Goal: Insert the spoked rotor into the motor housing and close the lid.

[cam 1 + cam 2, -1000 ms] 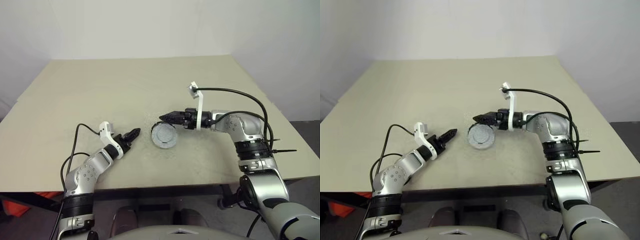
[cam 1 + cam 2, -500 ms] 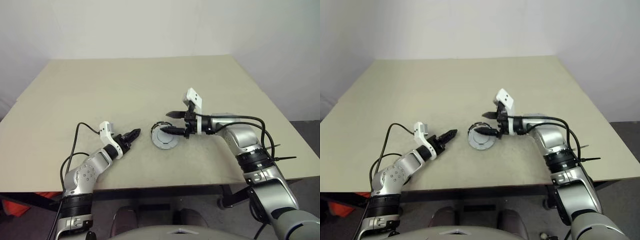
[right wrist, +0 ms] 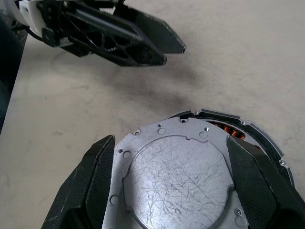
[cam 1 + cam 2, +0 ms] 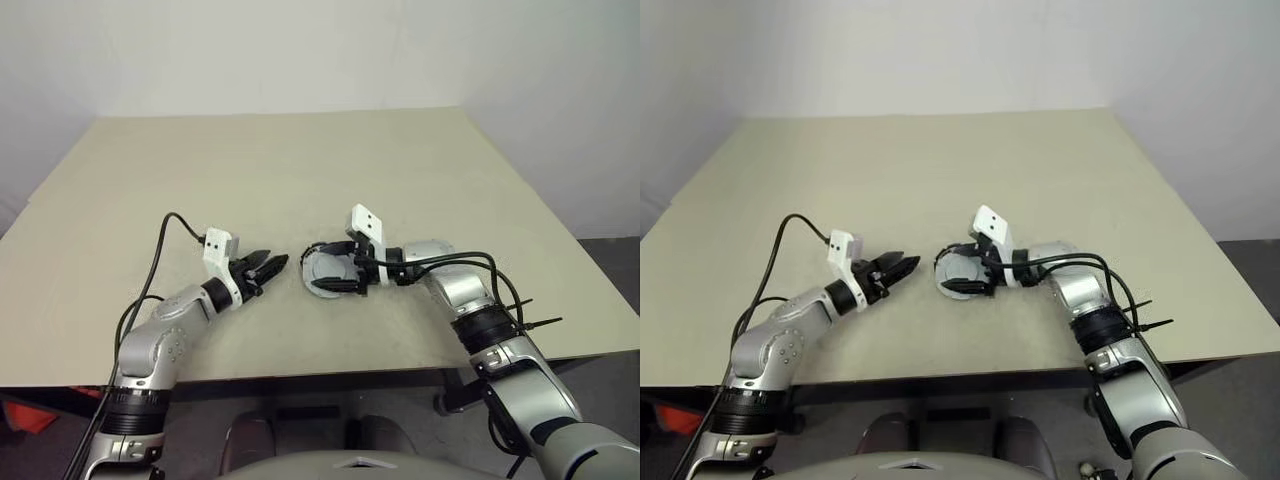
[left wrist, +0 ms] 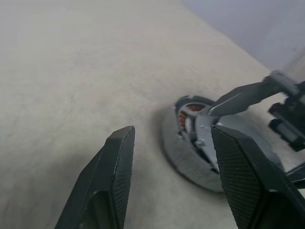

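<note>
Right now the right end effector (image 4: 338, 268) lies low over the counter (image 4: 300, 170), forearm stretched in from the right edge, its two black fingers spread wide on either side of the lid (image 3: 178, 179) without clamping it. That grey disc sits askew on the motor housing (image 3: 238, 131), copper windings peeping out along one side, near the middle of the counter toward its near edge. Just beside it, the left end effector (image 4: 272, 265) points level at the stack, fingers parted, released and grasping nothing.
</note>
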Tool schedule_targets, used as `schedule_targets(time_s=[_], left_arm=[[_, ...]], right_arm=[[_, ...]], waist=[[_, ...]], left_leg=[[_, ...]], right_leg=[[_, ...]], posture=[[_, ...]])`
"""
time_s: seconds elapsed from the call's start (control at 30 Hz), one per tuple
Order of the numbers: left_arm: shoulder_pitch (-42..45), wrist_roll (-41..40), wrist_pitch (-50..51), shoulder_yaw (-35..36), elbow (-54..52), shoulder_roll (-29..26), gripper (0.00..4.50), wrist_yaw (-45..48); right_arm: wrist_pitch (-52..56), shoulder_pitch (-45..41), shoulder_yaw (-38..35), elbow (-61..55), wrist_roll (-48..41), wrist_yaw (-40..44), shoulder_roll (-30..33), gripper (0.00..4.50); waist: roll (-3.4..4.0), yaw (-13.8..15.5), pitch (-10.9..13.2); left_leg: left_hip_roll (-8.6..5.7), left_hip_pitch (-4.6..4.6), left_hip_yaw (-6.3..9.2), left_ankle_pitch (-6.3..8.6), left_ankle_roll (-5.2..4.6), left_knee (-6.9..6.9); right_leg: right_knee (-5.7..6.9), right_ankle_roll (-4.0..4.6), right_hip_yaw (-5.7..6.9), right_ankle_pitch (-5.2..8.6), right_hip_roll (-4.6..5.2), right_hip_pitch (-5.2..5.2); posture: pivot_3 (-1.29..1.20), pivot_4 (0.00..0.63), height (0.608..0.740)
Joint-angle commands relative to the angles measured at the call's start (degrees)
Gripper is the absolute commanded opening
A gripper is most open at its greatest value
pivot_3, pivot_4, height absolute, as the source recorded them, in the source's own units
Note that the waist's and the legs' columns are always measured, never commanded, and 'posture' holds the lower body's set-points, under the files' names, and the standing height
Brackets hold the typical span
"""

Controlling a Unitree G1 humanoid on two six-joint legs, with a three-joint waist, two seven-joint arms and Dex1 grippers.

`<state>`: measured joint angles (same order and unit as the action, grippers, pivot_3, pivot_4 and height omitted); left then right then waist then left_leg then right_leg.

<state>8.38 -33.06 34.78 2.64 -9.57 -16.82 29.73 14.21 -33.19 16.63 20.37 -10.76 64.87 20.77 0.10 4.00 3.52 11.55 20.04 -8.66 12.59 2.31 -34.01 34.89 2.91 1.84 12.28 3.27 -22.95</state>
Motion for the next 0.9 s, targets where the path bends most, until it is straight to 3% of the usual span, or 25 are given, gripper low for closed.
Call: schedule_targets(time_s=[0.03,0.7,0.87,0.9], left_arm=[[-0.1,0.3,-1.3,0.9,-2.2,-0.2,2.73,0.0],[-1.0,0.6,-1.2,1.6,-2.1,0.1,2.73,-1.4],[-1.1,0.7,-1.2,1.5,-1.9,0.2,2.73,-1.8],[-1.0,0.7,-1.2,1.5,-1.8,0.2,2.73,-1.8]], right_arm=[[-1.4,-0.9,-0.9,-1.1,-0.2,0.6,0.0,4.17],[-11.4,-2.8,-0.7,8.9,4.6,-0.4,-1.1,4.17],[-11.0,-3.9,-1.5,9.8,3.8,0.4,-1.4,3.13],[-10.6,-4.1,-1.8,9.6,3.5,0.6,-1.4,3.13]], waist=[[0.00,0.0,0.0],[-0.01,0.0,0.0],[-0.01,0.0,0.0],[-0.01,0.0,0.0]], left_leg=[[0.00,-0.01,0.00,0.00,0.00,0.00],[0.01,-0.04,-0.01,0.01,-0.03,-0.13],[0.01,-0.06,0.00,0.01,-0.04,-0.17],[0.01,-0.06,0.00,0.01,-0.04,-0.18]], right_leg=[[0.01,0.00,0.00,0.00,0.00,0.01],[0.28,0.05,-0.02,-0.03,0.00,0.09],[0.34,0.07,-0.02,-0.04,0.01,0.11],[0.34,0.08,-0.02,-0.04,0.01,0.11]], posture=[[0.00,0.000,0.740],[0.00,0.000,0.740],[0.00,0.000,0.740],[0.00,0.000,0.740]])
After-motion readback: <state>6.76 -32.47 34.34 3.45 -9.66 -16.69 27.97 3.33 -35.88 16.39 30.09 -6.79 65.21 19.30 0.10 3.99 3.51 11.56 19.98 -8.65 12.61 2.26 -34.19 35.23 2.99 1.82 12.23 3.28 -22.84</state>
